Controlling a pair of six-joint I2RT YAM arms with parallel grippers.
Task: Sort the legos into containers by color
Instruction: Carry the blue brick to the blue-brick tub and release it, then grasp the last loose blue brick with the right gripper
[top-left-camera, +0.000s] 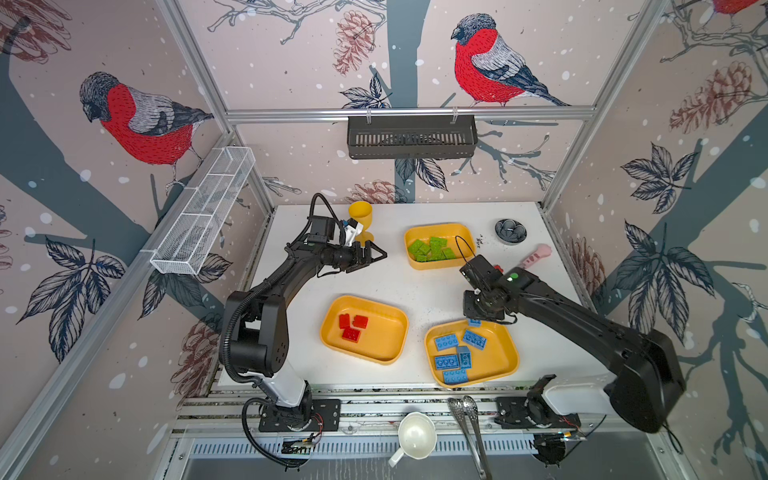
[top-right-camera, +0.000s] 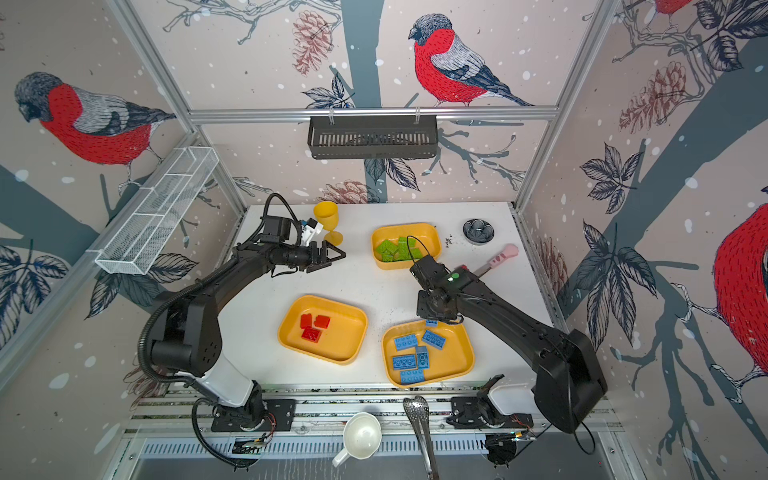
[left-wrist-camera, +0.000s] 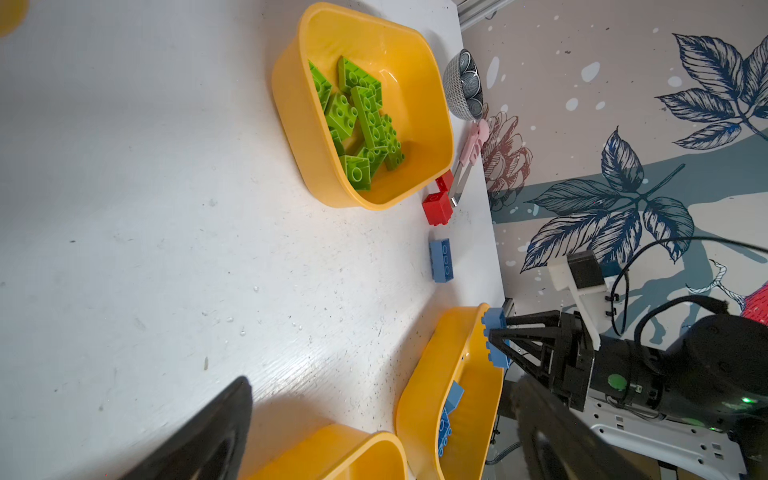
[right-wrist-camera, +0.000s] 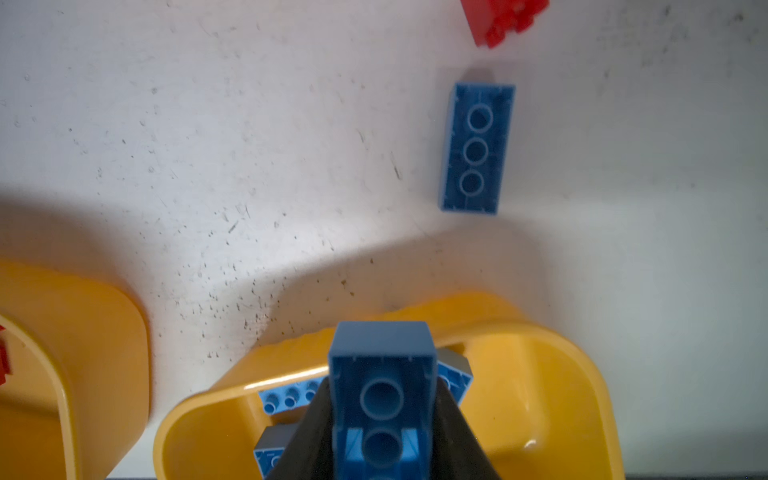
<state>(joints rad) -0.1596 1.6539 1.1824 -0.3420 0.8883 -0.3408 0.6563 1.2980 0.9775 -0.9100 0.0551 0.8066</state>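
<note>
Right claw (right-wrist-camera: 382, 440) pinches a blue studded plastic brick (right-wrist-camera: 380, 353) above the rim of the shallow yellow-orange plastic tray (right-wrist-camera: 573, 374); carrying it farther inward before release looks wise. Left claw (top-left-camera: 379, 254) hangs spread.

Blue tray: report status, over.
Left gripper open, empty. Right gripper shut on blue brick over blue tray rim. Loose on table: second blue brick, red bricks. Nothing in the way.
</note>
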